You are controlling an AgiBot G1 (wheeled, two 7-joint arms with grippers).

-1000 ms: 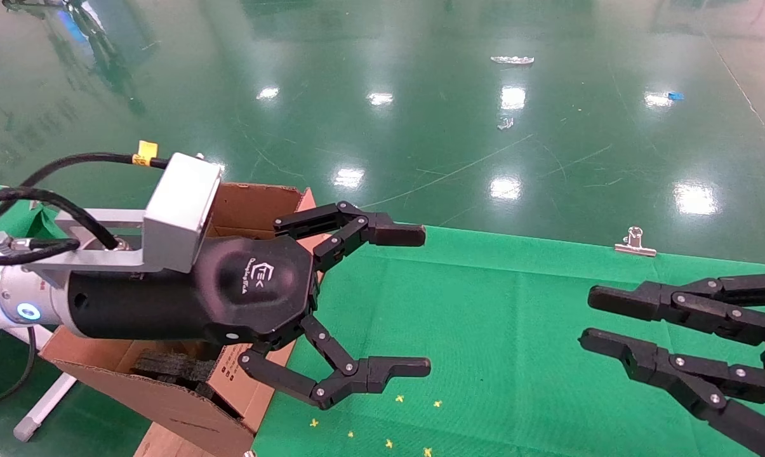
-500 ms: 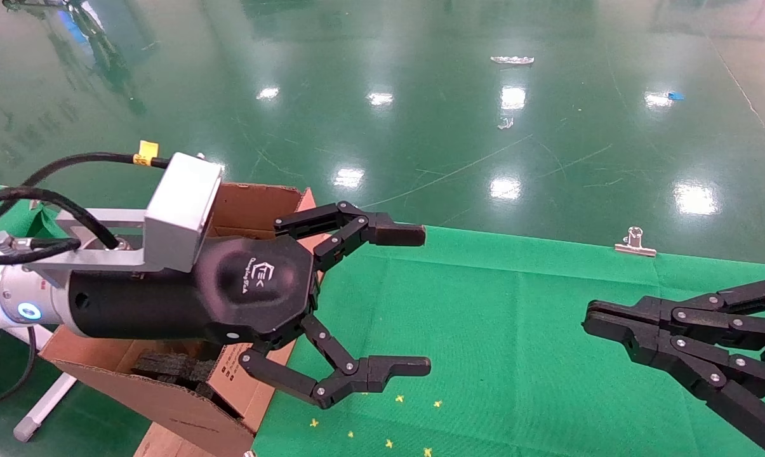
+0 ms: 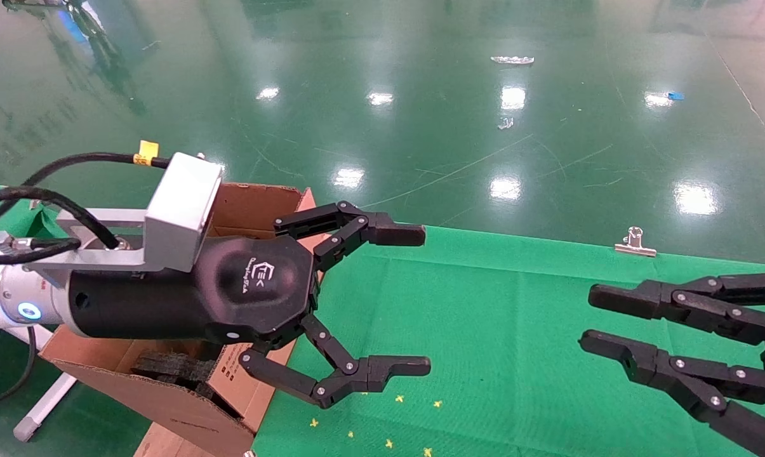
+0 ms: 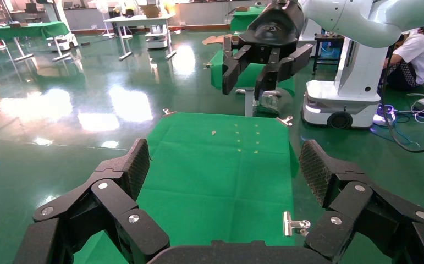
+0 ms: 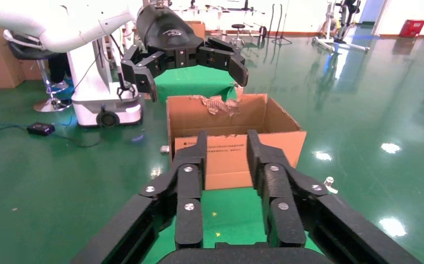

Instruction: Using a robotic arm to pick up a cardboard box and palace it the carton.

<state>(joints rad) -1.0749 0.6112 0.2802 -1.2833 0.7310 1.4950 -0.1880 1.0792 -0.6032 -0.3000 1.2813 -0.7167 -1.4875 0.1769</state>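
notably, no box shows on the green worktop (image 3: 496, 330). left claw (image 3: 414, 301) hangs wide and empty just beside the carton (image 3: 185, 400); right claw (image 3: 595, 324) is partly spread, empty, opposite. best step: find the box before reaching.

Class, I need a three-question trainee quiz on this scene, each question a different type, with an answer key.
1. True or false: the left gripper holds a small box.
2. What lies inside the carton? A) black foam B) bottles C) cloth
3. Fill in: the table is covered in ____ cloth.

Key: 1 false, its fingers are spread with nothing between them; 2 A; 3 green. The right gripper is open too, over the table's right side.
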